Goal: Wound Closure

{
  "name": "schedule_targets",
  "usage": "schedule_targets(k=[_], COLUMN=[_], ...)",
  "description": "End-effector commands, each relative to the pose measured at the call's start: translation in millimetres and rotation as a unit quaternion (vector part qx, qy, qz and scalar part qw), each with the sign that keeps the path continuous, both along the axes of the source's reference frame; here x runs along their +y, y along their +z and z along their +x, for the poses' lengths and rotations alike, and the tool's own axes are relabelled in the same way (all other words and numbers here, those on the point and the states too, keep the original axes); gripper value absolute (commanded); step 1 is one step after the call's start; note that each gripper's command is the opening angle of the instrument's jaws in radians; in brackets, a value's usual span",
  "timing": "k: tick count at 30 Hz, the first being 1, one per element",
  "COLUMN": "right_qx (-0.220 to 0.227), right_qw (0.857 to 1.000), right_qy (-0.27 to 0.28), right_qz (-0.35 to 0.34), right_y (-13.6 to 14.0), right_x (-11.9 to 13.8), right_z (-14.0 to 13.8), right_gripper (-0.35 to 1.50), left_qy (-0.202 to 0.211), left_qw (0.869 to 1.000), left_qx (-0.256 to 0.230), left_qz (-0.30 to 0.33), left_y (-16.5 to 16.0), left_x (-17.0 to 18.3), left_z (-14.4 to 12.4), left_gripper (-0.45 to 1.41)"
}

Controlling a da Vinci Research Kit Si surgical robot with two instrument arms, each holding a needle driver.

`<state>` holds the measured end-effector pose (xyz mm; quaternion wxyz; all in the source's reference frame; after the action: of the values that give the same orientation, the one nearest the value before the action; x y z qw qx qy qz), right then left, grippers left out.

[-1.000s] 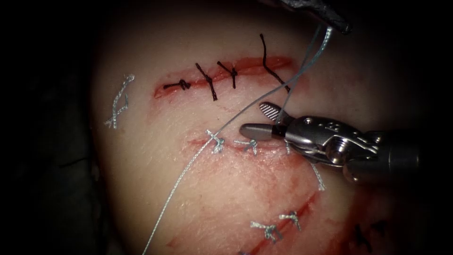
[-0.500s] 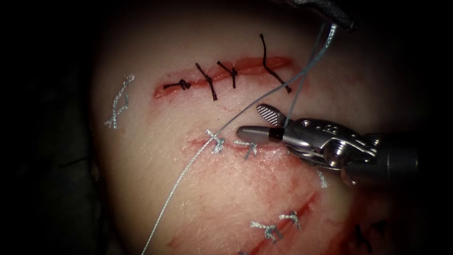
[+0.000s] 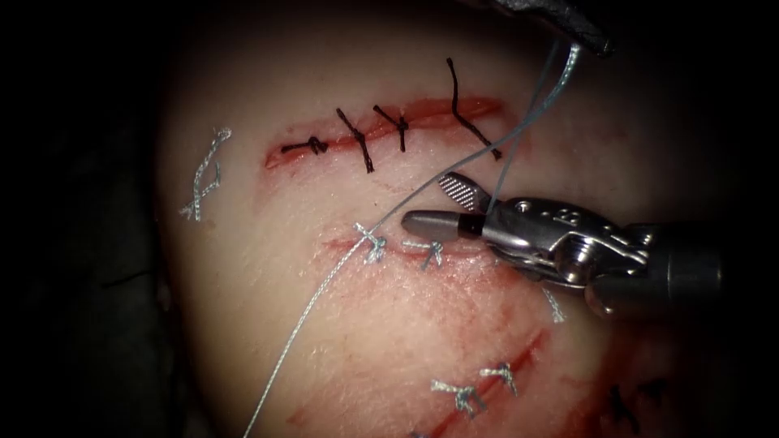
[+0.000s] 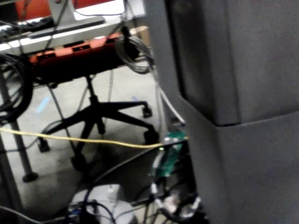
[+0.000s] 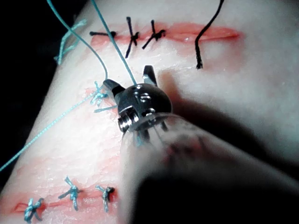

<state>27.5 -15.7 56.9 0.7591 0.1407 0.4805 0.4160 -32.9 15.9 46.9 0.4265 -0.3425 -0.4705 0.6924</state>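
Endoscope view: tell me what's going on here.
The right arm's silver end effector hovers with its jaws open just above the middle cut in the pale pork tissue, clamped on nothing. One strand of the pale blue thread passes between its jaws. The thread runs from a knotted stitch up to the left arm's dark end effector. The upper cut carries black stitches.
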Motion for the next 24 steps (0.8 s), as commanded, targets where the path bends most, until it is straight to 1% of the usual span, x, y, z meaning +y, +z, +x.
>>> schedule_targets(k=[1, 11, 14, 15, 17, 18, 19, 21, 22, 23, 24], right_qx=[0.005, 0.002, 0.004, 0.011, 0.023, 0.019, 0.019, 0.018, 0.016, 0.016, 0.016], right_qw=[1.000, 0.999, 0.999, 0.999, 0.999, 0.999, 0.999, 0.998, 0.998, 0.998, 0.998], right_qy=[-0.002, 0.003, 0.003, 0.005, 0.016, 0.033, 0.033, 0.041, 0.046, 0.051, 0.051], right_qz=[0.005, 0.033, 0.037, 0.041, 0.034, 0.035, 0.035, 0.039, 0.039, 0.040, 0.040], right_y=[0.1, -0.3, -0.7, -1.0, -1.8, -2.7, -2.7, -3.4, -3.8, -4.3, -4.3], right_x=[-0.1, 0.0, 0.7, 1.1, 2.3, 3.7, 3.7, 4.7, 5.0, 5.4, 5.4], right_z=[0.5, -0.1, -0.5, -0.8, -1.8, -3.5, -3.5, -5.3, -6.6, -8.7, -8.7], right_gripper=[-0.35, -0.35, -0.35, -0.35, -0.35, -0.35, -0.35, -0.33, -0.23, -0.15, -0.15], left_qy=[0.000, 0.000, -0.001, -0.003, -0.008, -0.006, -0.006, 0.011, 0.017, 0.026, 0.026], left_qw=[1.000, 1.000, 1.000, 1.000, 1.000, 1.000, 1.000, 0.999, 0.999, 0.998, 0.998], left_qx=[0.000, -0.001, -0.001, 0.001, 0.004, 0.011, 0.011, 0.033, 0.044, 0.064, 0.064], left_qz=[-0.001, 0.000, 0.000, -0.003, -0.007, -0.011, -0.011, -0.015, -0.010, -0.002, -0.002], left_y=[0.4, 0.1, 0.1, 0.1, 0.2, 0.5, 0.5, 1.0, 1.3, 1.9, 1.9], left_x=[0.4, 0.4, 0.6, 0.9, 1.3, 1.6, 1.6, 1.5, 1.3, 0.3, 0.3], left_z=[-0.5, -0.5, -0.2, 0.2, 1.0, 2.3, 2.3, 3.8, 4.5, 5.7, 5.7], left_gripper=[-0.45, -0.45, -0.45, -0.45, -0.45, -0.45, -0.45, -0.45, -0.45, -0.45, -0.45])
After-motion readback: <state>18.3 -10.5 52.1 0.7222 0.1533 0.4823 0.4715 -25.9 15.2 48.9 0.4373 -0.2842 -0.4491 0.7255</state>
